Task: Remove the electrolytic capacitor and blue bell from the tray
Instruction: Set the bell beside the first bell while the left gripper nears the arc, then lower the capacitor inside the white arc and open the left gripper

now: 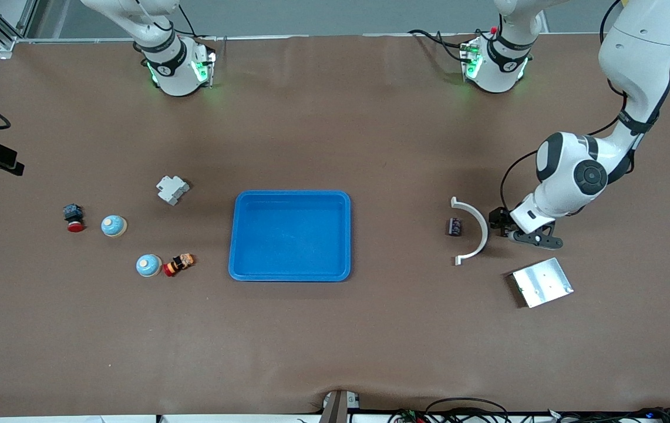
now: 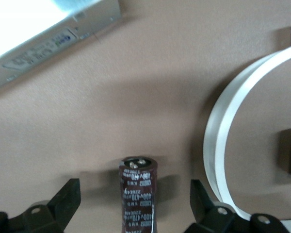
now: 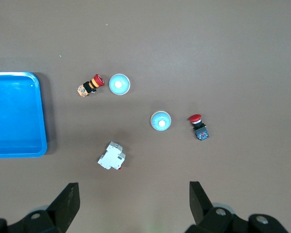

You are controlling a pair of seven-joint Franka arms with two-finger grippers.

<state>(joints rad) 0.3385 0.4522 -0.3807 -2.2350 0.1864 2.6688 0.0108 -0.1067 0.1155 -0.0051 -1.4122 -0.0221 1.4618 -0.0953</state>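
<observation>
Two robot arms stand at a brown bench (image 1: 335,341) with a blue tray (image 1: 290,235) at its middle. The left tool (image 1: 502,226) is low at the bench surface toward the left arm's end, just beside the outer curve of a white curved strip (image 1: 475,232). Its fingers (image 2: 63,201) are spread wide, and a dark brown capacitor (image 2: 138,194) lies on the bench between them, touching neither finger in the left wrist view. In the front view this capacitor is hidden by the tool. A small dark part (image 1: 455,226) sits inside the curve of the strip, and a silver metal box (image 1: 542,282) lies nearer the front camera than the tool.

The right tool (image 3: 133,204) is at the left edge of the front view; the right arm waits high, with its fingers (image 3: 65,201) spread and nothing between them. Its wrist view looks down on the things at the right arm's end of the bench: two pale blue bells, one (image 1: 114,225) beside a red-capped push button (image 1: 74,217), the other bell (image 1: 148,265) nearer the front camera and close beside a red and yellow button (image 1: 179,264). A grey breaker (image 1: 172,189) lies farther from the camera than both bells
</observation>
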